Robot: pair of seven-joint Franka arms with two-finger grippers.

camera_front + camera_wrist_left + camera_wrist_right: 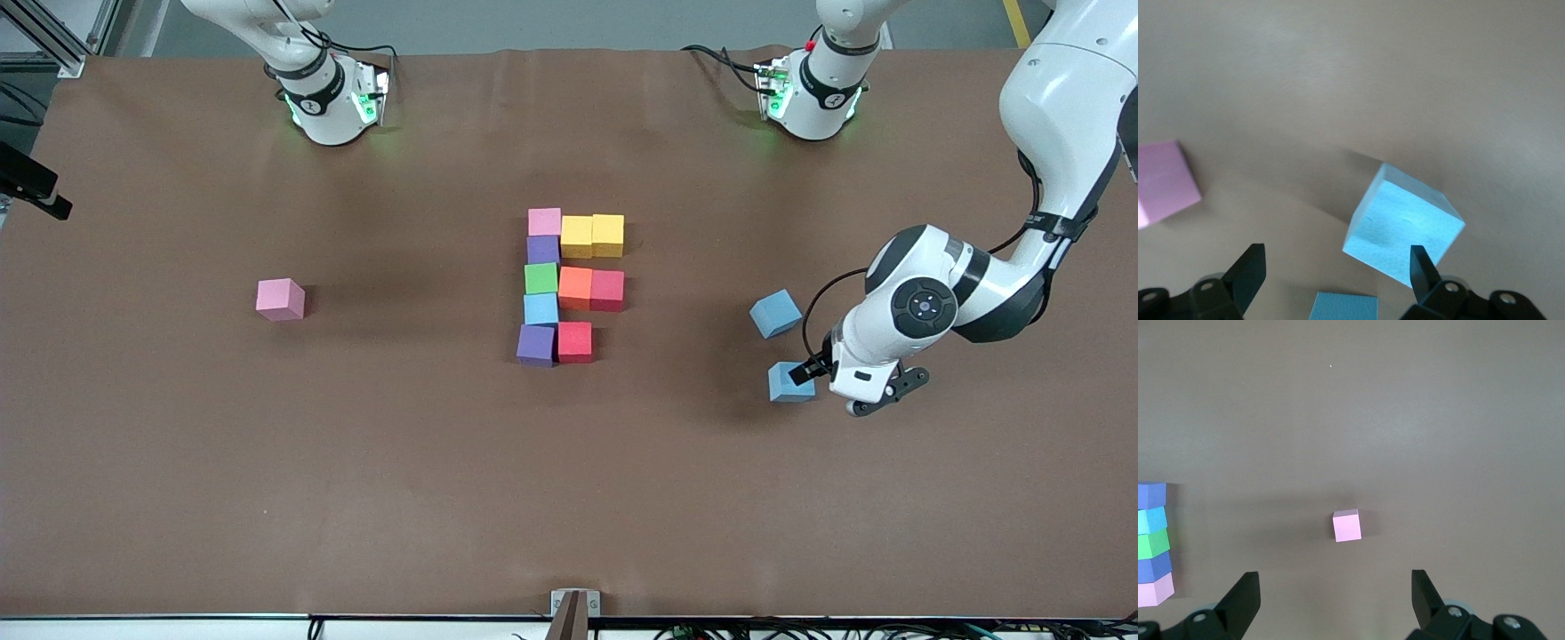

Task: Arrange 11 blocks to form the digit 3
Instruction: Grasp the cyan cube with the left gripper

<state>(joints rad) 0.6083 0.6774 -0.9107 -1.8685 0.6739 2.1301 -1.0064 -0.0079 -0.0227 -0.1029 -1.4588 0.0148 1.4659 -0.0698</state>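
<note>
Several blocks form an E-shaped figure (569, 283) mid-table: a spine of pink, purple, green, light blue and purple, with two yellow, an orange and red, and one red beside it. A loose pink block (280, 299) lies toward the right arm's end. Two loose light blue blocks lie toward the left arm's end, one tilted (775, 313) (1405, 230), one nearer the front camera (790, 382) (1343, 307). My left gripper (818, 384) (1335, 280) is open, low over that nearer block. My right gripper (1335, 600) is open, high over bare table, and at the left edge of the front view.
The right wrist view shows the loose pink block (1347, 525) and the figure's spine (1153, 543) at its edge. A pink block (1161, 190) shows at the edge of the left wrist view. The brown table (356, 462) spreads wide around the figure.
</note>
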